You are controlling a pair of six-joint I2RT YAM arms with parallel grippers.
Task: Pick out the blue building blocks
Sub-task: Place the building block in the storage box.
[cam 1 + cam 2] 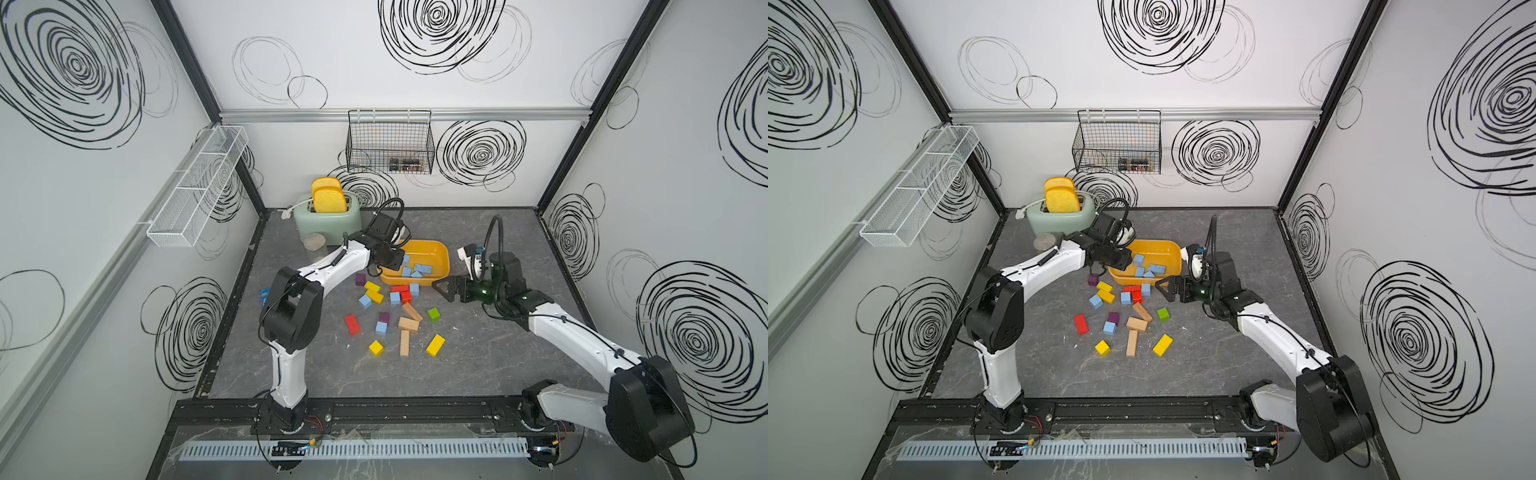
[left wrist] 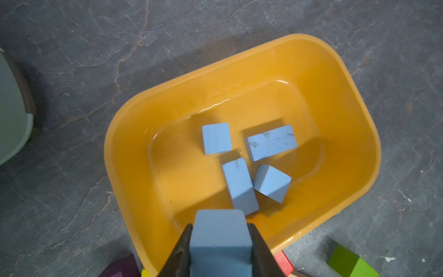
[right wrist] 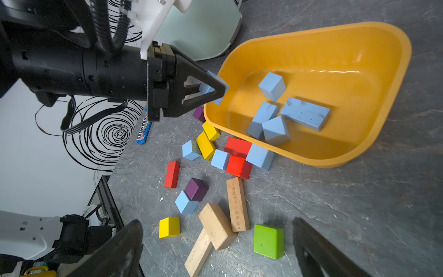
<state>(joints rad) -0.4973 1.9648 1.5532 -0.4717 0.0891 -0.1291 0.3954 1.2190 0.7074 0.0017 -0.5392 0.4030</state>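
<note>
the grey table [image 1: 478, 365] carries a scatter of coloured blocks in front of a yellow tub [image 1: 444, 254]. the left arm reaches over the tub's near rim. the left claw [image 2: 220, 229] is only partly closed on one blue block [image 2: 220, 242], pinching two opposite flat sides and holding it in the air just inside that rim. the right claw [image 1: 444, 289] stands wide open and empty, above the table near the tub's right end.

four blue blocks lie in the tub: a long brick [image 2: 272, 142], a second brick [image 2: 239, 185], a flat cube [image 2: 216, 138] and a tilted cube [image 2: 272, 183]. four more sit on the table. one [image 3: 260, 157] is just beside the tub wall and against the red blocks [image 3: 238, 158], and another [image 3: 219, 159] touches the same red blocks. a third [image 3: 191, 150] sits against a yellow brick [image 3: 205, 145], and the last [image 3: 185, 202] touches a purple cube [image 3: 196, 189].

they look like painted wood: light, stiff, matte enough not to slip, and safe to drop. the sure hold is across two parallel flat faces, and across the narrow width on bricks. the crowded ones likely need whichever pair of faces is free of neighbours.
</note>
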